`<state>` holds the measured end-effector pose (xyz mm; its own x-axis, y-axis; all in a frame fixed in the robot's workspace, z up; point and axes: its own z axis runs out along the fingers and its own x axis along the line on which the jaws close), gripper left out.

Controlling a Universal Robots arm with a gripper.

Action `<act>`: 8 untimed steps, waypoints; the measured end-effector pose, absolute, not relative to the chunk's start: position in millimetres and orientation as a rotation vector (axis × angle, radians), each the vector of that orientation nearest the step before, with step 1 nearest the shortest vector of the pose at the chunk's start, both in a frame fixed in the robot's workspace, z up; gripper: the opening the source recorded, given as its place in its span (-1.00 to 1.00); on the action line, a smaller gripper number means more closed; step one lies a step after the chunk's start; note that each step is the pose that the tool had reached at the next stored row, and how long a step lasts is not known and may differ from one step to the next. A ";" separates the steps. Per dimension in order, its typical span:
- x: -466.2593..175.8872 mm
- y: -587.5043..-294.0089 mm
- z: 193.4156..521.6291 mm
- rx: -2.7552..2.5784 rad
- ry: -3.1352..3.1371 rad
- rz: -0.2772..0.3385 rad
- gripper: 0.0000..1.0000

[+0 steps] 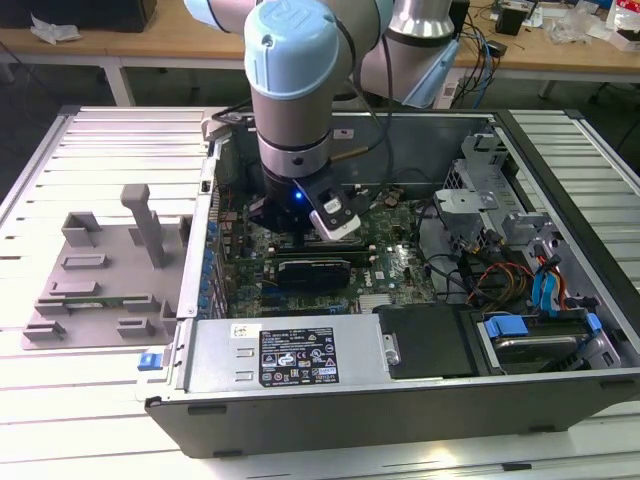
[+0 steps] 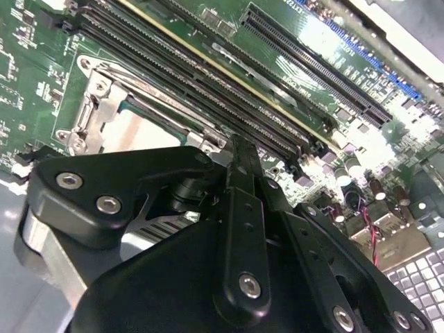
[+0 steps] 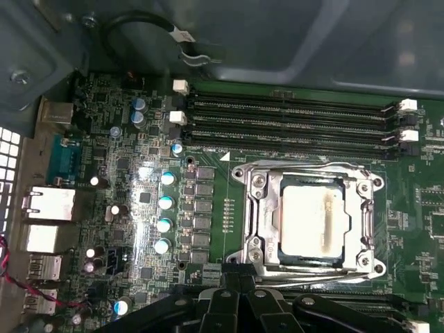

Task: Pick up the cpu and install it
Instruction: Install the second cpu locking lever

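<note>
Workshop clutter sits on the wooden benches at the back, and up front a white slatted table carries an open computer case lying on its side, plus a grey plastic slotted tray near the table's edge on the exterior view's left; the arm reaches down into the case, with the hand hovering low over the green motherboard.

The cpu looks already seated; in the first wrist view its pale silvery top lies flat inside the metal-framed socket, frame all round it, and the hand's black linkage sits just beside that socket; in the second wrist view the fingers look pressed together with nothing between them, so I'd call it closed and empty.

To do this step well, I reckon: stay square over the socket; check the chip sits level with no corner riding up; don't drag sideways across the frame or the slots next door.

Counts: one cpu; one socket; one tray; four long memory slots just past the socket, all bare.
</note>
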<state>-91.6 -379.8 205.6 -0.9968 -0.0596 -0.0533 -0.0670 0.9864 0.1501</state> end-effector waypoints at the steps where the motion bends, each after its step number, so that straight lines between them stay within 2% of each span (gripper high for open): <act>1: -91.7 -380.0 204.3 -0.098 3.082 0.237 -0.79; 3: -91.8 -380.2 202.7 -0.098 3.082 0.245 -0.79; 6: -92.5 -379.6 199.2 -0.096 3.073 0.309 -0.79; 8: -92.8 -380.1 200.6 -0.096 3.074 0.313 -0.79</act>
